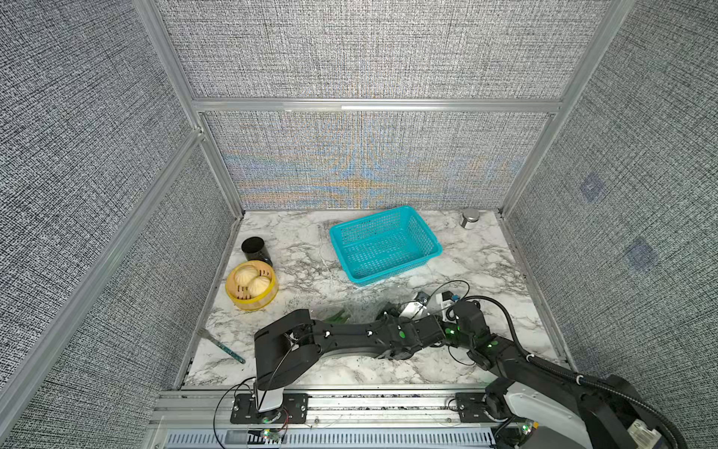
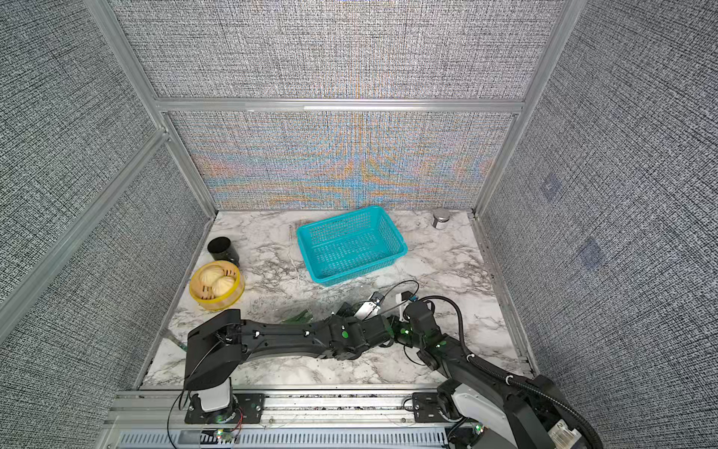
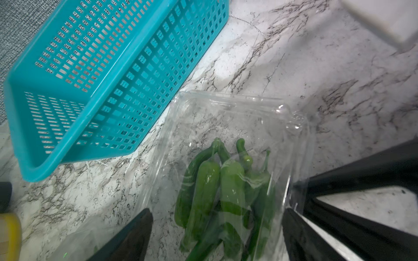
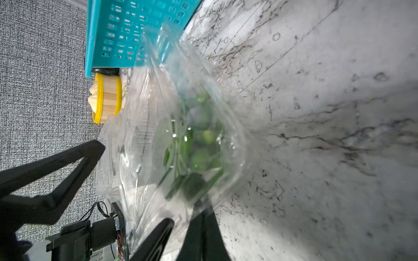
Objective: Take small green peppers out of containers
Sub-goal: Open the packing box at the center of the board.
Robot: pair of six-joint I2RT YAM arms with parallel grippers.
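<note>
I am looking down on the marble bench (image 1: 485,252). Both arms lie low across its near half: the left arm (image 1: 349,334) stretches rightward to meet the right arm (image 1: 505,350). The teal basket (image 1: 396,270) sits toward the far edge, right of centre, with nothing in it. The yellow steamer (image 1: 256,303), holding buns, stands at the left edge.

Between the basket and the near edge I can make out the containers (image 3: 226,113), mostly by glints. In the right wrist view a second patch of clear plastic shows just beyond the one (image 4: 144,126) nearest that camera.

The left gripper (image 3: 217,212) is spread wide, one finger on either side of a container; I cannot tell whether the fingers touch it. The right gripper (image 4: 185,218) is pressed together, and the thin clear edge of a container runs in between its fingers.

A black cup (image 1: 256,250) stands just behind the steamer, and a metal canister (image 1: 469,218) is in the far right corner. A thin flat utensil (image 1: 223,346) lies at the near left edge.

The small green peppers (image 3: 208,180) are piled inside the clear plastic, stems toward the basket. A few more (image 1: 337,315) show beside the left arm.
</note>
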